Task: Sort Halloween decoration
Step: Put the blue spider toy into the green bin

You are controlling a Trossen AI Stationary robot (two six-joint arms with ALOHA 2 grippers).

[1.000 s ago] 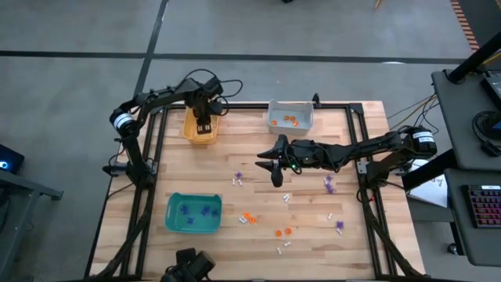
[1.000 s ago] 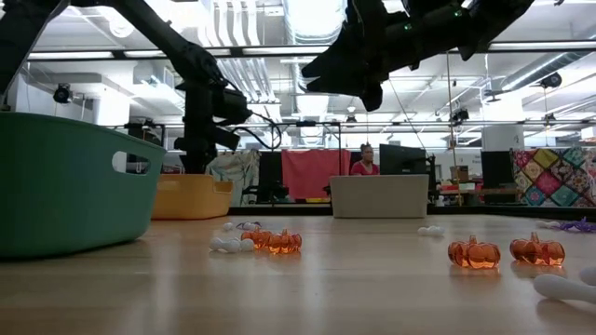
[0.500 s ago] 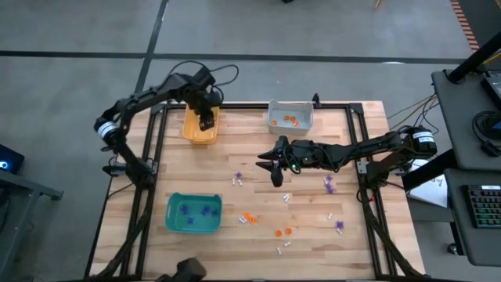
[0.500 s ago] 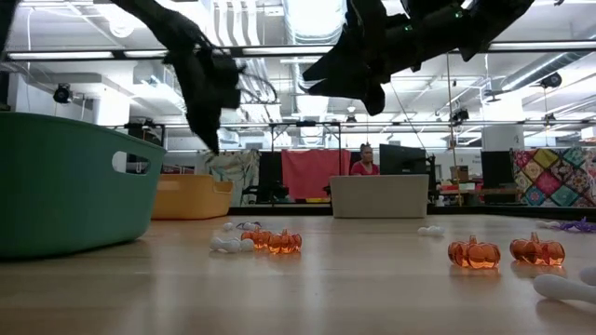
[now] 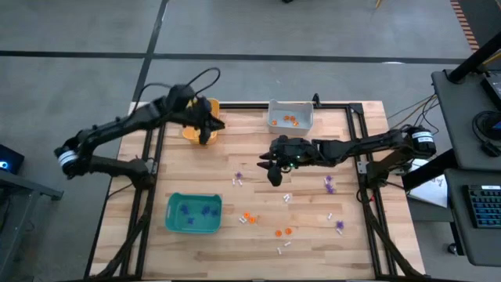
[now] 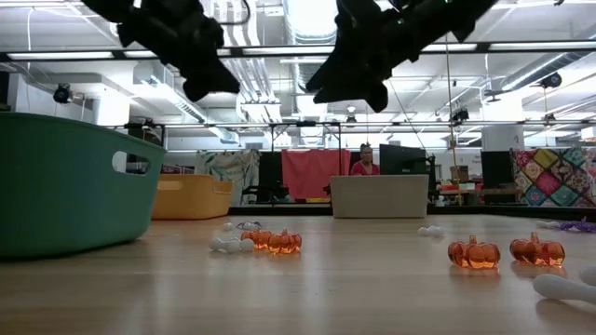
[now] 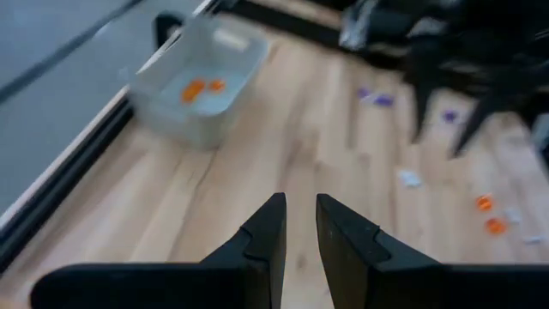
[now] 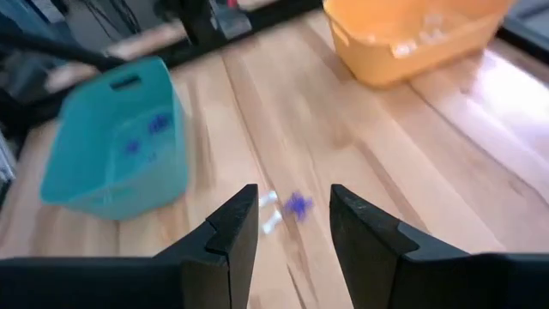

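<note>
Tiny trinkets lie scattered on the wooden table: purple ones [image 5: 239, 178] [image 5: 329, 185], orange ones [image 5: 249, 218] [image 5: 283, 232] and white ones [image 5: 286, 197]. My left gripper [image 5: 207, 130] hangs above the orange-yellow bin [image 5: 189, 131] at the far left, fingers [image 7: 268, 225] a narrow gap apart, nothing between them. My right gripper [image 5: 272, 169] hovers open over the table's middle, above a purple trinket [image 8: 298, 204] and a white one [image 8: 268, 206]. Both grippers slant downward, high over the table [image 6: 200, 74] [image 6: 358, 84].
A teal bin [image 5: 193, 213] holding purple trinkets stands near the front left. A grey bin [image 5: 290, 116] with orange ones stands at the far edge. Two orange pumpkins [image 6: 503, 251] and a white piece [image 6: 226, 245] lie near the front. A black frame borders the table.
My left gripper has risen from low over the orange-yellow bin and tipped up from pointing down to slanting toward the table's middle, its arm swinging out to the left. My right gripper has stayed over the table's middle.
</note>
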